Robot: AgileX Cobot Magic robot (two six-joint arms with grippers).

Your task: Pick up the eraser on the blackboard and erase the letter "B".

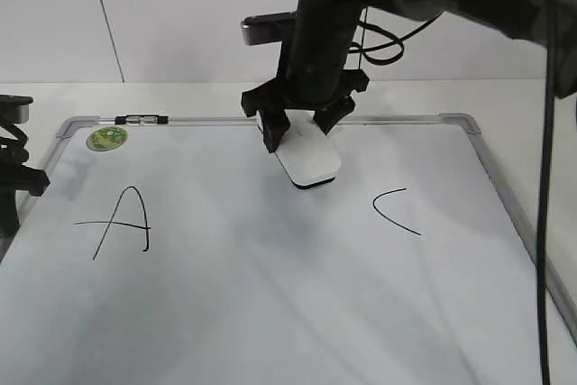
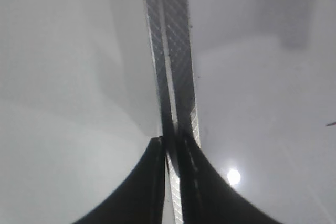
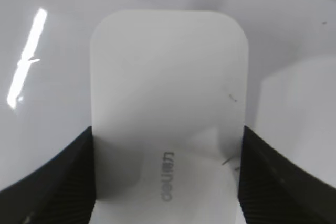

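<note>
The right pincer [image 1: 301,123] reaches down from the upper right over the board [image 1: 270,313] and holds the eraser [image 1: 307,160] between its two fingers, one on each long side. In the right wrist view the eraser [image 3: 168,108] fills the middle of the frame, its white top facing the camera and its grey lettering near the bottom, with a dark finger [image 3: 50,182] pressed against each lower edge. In the exterior view the eraser sits tilted, its far end up in the pincer and its near end, with the dark underside showing, down toward the board between the "A" [image 1: 122,220] and the "C" [image 1: 394,211]. Whether the underside touches the board I cannot tell. No "B" shows between those two letters; the board there is white.

The left pincer [image 2: 170,182] hangs at the board's left edge, its fingers drawn narrow with only a thin slit between them, holding nothing. Below it runs the grey frame [image 2: 173,51].

A green sticker [image 1: 106,138] sits in the board's far left corner, and a black clasp lies on the far frame just beside it.
</note>
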